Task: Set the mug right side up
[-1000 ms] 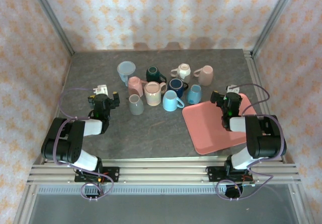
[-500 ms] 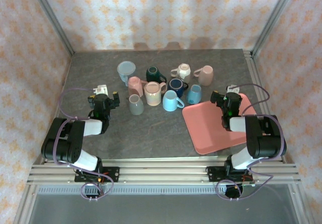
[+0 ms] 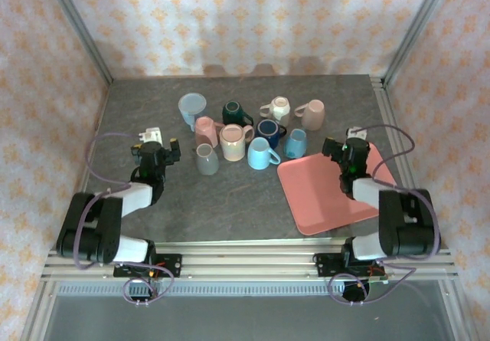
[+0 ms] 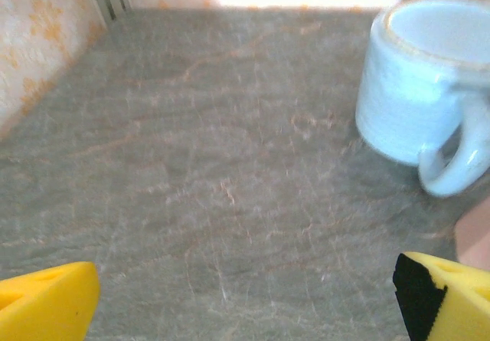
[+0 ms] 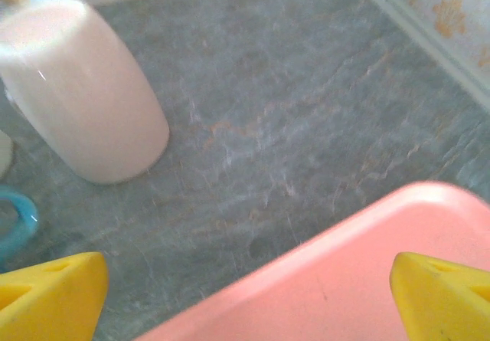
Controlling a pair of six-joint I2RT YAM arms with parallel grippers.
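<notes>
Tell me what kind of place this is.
Probably a robot test cell, not a kitchen: patterned backdrop walls on an aluminium frame, staged mugs beside a pink tray.

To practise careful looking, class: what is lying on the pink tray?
Nothing lies on the visible part of the pink tray. The right arm reaches over part of it, so the surface beneath the arm is hidden.

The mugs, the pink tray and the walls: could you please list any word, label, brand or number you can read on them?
No readable text anywhere.
mugs: plain glazes, no print or logo visible.
pink tray: bare surface, no label.
walls: a repeating orange ornament only, no letters or numbers.
</notes>
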